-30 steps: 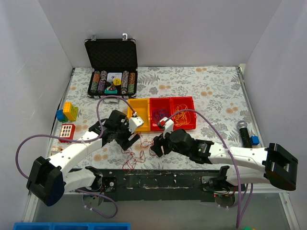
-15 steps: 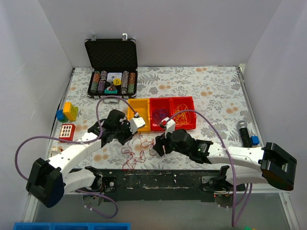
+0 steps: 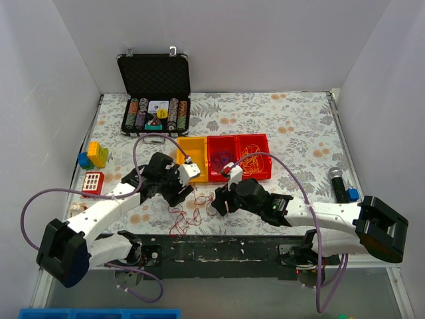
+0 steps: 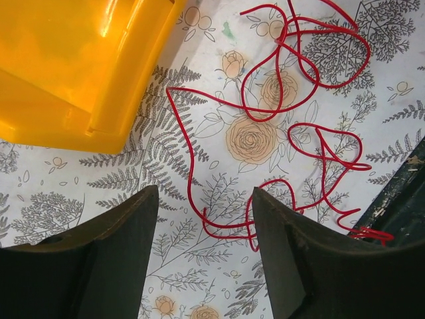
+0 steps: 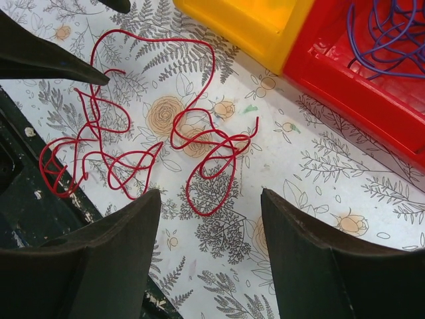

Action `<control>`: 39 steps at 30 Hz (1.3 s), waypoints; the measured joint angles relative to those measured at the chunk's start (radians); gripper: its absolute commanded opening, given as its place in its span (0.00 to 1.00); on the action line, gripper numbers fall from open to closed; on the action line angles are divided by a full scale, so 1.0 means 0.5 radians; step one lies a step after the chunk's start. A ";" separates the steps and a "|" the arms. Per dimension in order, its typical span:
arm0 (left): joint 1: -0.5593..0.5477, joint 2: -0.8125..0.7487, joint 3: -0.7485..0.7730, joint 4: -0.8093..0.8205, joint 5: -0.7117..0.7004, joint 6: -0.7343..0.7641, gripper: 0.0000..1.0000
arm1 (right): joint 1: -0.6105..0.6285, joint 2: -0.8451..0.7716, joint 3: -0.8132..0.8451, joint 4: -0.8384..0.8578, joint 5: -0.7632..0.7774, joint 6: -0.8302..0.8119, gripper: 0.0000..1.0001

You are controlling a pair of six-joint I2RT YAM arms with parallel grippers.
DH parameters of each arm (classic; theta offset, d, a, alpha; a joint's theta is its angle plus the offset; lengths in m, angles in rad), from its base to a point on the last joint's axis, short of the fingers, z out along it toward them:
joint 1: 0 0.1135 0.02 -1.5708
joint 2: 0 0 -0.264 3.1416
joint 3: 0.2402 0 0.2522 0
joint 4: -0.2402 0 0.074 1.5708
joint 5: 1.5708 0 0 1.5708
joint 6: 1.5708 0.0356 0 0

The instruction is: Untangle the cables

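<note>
One thin red cable (image 3: 188, 216) lies in loose loops on the floral cloth near the front edge. It shows in the left wrist view (image 4: 265, 126) and the right wrist view (image 5: 133, 156). My left gripper (image 3: 180, 195) is open and empty just above its left end (image 4: 204, 193). My right gripper (image 3: 218, 203) is open and empty over its right loops (image 5: 211, 196). Purple cables (image 3: 222, 158) lie in the middle red bin (image 3: 214, 174) and orange and yellow ones (image 3: 252, 159) in the right red bin (image 3: 265, 174).
A yellow bin (image 3: 191, 154) stands left of the red bins. An open poker-chip case (image 3: 154, 93) is at the back. Toy blocks (image 3: 93, 154) and a red block (image 3: 93, 181) are at the left, a microphone (image 3: 339, 183) at the right. The black table edge (image 3: 219, 249) runs along the front.
Both grippers shifted only slightly over the red cable, the right one a little down. The cable has kept its place and both grippers stay open.
</note>
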 measured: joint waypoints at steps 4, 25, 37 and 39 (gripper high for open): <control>0.001 0.069 -0.001 0.015 0.002 -0.011 0.52 | 0.000 0.000 0.000 0.008 -0.007 0.000 0.69; 0.001 0.049 0.792 -0.328 0.075 -0.019 0.00 | -0.001 0.002 0.004 0.029 -0.013 -0.012 0.72; 0.001 -0.202 1.408 -0.733 0.210 0.161 0.00 | -0.001 0.058 0.146 0.198 -0.035 -0.160 0.77; 0.001 -0.201 1.501 -0.755 0.216 0.177 0.00 | -0.001 0.064 0.150 0.258 -0.058 -0.172 0.78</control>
